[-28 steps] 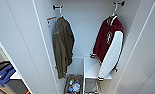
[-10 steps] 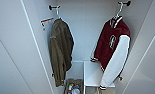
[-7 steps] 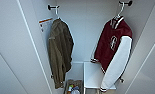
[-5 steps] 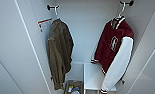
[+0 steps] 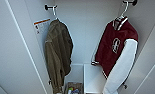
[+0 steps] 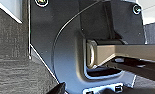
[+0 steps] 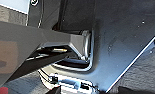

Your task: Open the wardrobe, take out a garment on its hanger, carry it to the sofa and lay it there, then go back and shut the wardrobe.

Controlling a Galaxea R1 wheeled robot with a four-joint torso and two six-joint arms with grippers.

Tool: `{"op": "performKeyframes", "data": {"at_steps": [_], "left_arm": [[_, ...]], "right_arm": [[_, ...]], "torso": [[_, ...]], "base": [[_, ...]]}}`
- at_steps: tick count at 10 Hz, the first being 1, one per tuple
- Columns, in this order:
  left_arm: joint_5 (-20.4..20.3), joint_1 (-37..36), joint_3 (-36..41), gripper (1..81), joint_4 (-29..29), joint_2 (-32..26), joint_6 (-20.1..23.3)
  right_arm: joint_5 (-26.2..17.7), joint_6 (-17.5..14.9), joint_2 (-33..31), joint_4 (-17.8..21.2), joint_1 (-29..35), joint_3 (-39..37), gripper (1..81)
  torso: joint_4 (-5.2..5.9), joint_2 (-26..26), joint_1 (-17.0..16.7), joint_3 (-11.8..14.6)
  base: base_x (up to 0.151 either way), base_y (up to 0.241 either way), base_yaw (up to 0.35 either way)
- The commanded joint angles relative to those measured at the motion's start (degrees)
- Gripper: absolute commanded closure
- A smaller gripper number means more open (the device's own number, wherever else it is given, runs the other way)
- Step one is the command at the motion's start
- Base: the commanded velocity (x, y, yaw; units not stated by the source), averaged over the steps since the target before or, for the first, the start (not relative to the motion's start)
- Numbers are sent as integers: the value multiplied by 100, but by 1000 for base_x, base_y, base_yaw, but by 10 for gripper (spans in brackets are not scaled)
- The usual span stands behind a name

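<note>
The wardrobe (image 5: 15,50) stands open in the head view, its white inside close in front of me. On the right hangs the garment (image 5: 115,47), a maroon varsity jacket with white sleeves and a white chest emblem. Its striped collar sits on a thin white hanger (image 5: 124,10), whose hook is over a dark peg at the top. The jacket hangs straight, one white sleeve reaching down to the lower edge of the view.
An olive-brown jacket (image 5: 58,55) hangs on its own hanger at the left, beside an orange-and-white label (image 5: 41,26). A white inner box (image 5: 93,77) and a small basket (image 5: 73,88) sit low inside. Both wrist views look past the robot's dark plate to grey carpet (image 6: 8,50).
The head camera has moved closer to the wardrobe, so the inside and both jackets look larger. The jackets themselves hang as before.
</note>
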Motion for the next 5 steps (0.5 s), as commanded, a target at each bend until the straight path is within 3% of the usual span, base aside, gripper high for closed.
{"op": "performKeyframes", "data": {"at_steps": [1, 5], "left_arm": [[291, -150, 7, 10, 70, -7, 18], [291, -150, 7, 10, 70, 2, 18]], "right_arm": [[-384, -26, 87, 57, 202, 57, 10], [-384, -26, 87, 57, 202, 21, 10]], "torso": [[0, 0, 3, 0], [0, 0, 3, 0]], "base": [[91, 0, 0], [91, 0, 0]]}}
